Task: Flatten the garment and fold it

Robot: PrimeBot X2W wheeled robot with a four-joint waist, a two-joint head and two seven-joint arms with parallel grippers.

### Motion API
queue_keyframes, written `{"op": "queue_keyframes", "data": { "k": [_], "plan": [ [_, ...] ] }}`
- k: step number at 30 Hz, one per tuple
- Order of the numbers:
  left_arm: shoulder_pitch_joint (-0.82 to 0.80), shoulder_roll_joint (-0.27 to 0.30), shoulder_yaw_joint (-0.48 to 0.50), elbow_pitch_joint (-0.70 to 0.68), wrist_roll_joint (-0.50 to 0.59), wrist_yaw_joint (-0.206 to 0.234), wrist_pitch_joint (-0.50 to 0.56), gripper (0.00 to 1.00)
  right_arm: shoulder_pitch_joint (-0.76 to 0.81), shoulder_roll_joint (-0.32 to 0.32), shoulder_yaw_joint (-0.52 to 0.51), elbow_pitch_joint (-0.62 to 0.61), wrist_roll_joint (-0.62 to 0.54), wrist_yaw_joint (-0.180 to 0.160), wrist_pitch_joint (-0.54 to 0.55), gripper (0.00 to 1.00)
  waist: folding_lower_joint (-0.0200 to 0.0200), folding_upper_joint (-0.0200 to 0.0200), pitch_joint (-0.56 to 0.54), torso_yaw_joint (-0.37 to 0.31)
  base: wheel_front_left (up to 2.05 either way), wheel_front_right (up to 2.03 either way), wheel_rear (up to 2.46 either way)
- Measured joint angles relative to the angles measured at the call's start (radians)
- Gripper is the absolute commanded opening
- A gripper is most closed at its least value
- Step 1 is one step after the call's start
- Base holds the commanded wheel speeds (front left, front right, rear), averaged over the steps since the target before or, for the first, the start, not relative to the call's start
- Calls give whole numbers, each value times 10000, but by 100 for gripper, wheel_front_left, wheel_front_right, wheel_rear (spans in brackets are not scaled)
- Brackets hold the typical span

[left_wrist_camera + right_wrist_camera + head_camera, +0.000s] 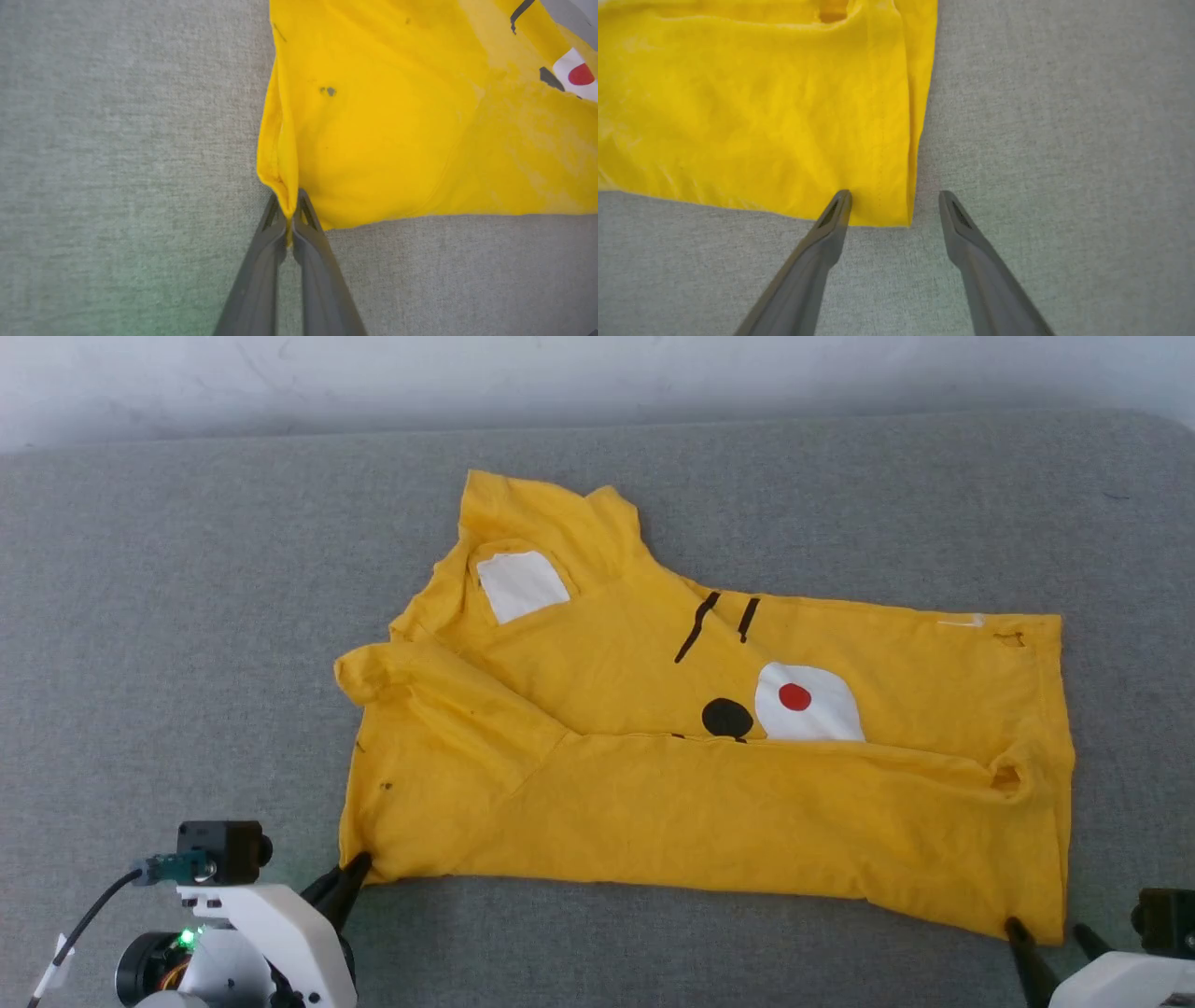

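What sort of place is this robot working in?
Likely a test setup for folding clothes, though I can't be sure: a broad grey fabric-covered surface, a plain pale wall behind it, and a yellow T-shirt spread out on it.

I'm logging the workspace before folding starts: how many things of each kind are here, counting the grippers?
Yellow garment: 1
Grippers: 2 (left gripper shut on the garment's corner, right gripper open at its other near corner)
Grey surface: 1
Total: 4

even soft light, wrist views blurry
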Motion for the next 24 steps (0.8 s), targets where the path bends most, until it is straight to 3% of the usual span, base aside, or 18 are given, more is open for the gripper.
{"op": "queue_keyframes", "data": {
  "k": [2,3,4,5,14,24],
  "plan": [
    [-27,13,4,-23,0,0,-8,0,-36,4,23,255,115,0,-12,100,0,0,60,6,0,0,0],
    [-32,17,8,-33,-2,0,-13,0,-77,0,10,364,190,0,-13,89,0,0,86,6,0,0,0],
    [-38,19,13,-40,-2,0,-15,0,-158,12,-94,479,276,6,-48,36,-1,0,110,5,0,0,0],
    [-55,23,12,-42,-2,0,-46,0,-266,12,-205,627,341,12,-157,0,-2,0,137,4,0,0,0],
    [-128,-75,305,-77,-410,0,-182,0,-698,6,-303,788,199,12,-318,0,0,0,85,42,0,0,0],
    [993,98,874,-1252,-744,472,-332,0,-576,12,-430,-736,153,10,466,0,-1,1,-611,182,0,0,0]
  ]
}}
